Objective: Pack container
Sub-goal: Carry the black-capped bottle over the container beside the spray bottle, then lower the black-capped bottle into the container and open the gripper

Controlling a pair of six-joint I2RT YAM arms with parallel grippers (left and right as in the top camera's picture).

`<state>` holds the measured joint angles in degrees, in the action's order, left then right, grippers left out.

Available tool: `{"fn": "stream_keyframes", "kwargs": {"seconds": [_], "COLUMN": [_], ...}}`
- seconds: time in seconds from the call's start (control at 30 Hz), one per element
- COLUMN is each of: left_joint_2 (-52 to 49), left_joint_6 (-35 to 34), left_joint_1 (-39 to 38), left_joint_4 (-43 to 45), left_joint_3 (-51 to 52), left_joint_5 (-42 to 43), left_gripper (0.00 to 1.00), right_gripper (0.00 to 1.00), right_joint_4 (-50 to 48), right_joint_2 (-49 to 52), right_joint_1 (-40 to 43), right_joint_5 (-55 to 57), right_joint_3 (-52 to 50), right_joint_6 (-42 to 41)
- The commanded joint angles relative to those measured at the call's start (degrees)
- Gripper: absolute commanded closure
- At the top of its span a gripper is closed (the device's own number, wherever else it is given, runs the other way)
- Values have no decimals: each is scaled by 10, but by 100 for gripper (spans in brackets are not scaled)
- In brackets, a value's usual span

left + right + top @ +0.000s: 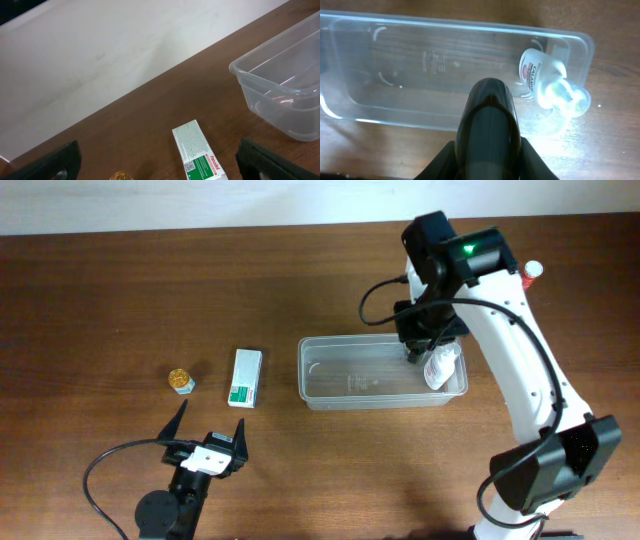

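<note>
Inside the container (360, 377), a white bottle (441, 367) leans.

right arm (512, 348): white, black joints | green led (468, 250) | left claw (211, 416): black

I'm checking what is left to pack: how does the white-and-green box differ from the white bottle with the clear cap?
Place: the box lies on the table left of the container; the bottle is inside it, at its right end. Pose: the box lies flat; the bottle is tilted, cap toward the rim. Shape: the box is rectangular, the bottle rounded. Both are mostly white.
</note>
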<state>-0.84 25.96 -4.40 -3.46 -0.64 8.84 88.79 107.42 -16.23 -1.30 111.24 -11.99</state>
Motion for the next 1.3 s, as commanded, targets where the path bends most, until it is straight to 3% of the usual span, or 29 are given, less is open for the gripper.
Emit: {"fn": "stream_keyframes", "kwargs": {"seconds": [0.0,0.3,0.97,1.27], "left_joint_2": [5,5,5,5], "left_joint_6": [3,3,3,3], "left_joint_1": [3,3,3,3], "left_joint_4": [-3,-3,-3,-3], "left_joint_3": [1,1,1,1], "left_joint_5": [8,8,8,8], "left_gripper": [1,1,1,1], "right_gripper": [73,73,69,68], "right_joint_4": [-17,-61,-196,-223], "right_joint_2": [-9,-9,-9,-9], "right_joint_1": [-2,-2,23,32], "right_joint_5": [10,16,16,-10], "right_joint_3": [-18,-74,-215,-231], "right_joint_6": [-5,-47,-46,-17]}}
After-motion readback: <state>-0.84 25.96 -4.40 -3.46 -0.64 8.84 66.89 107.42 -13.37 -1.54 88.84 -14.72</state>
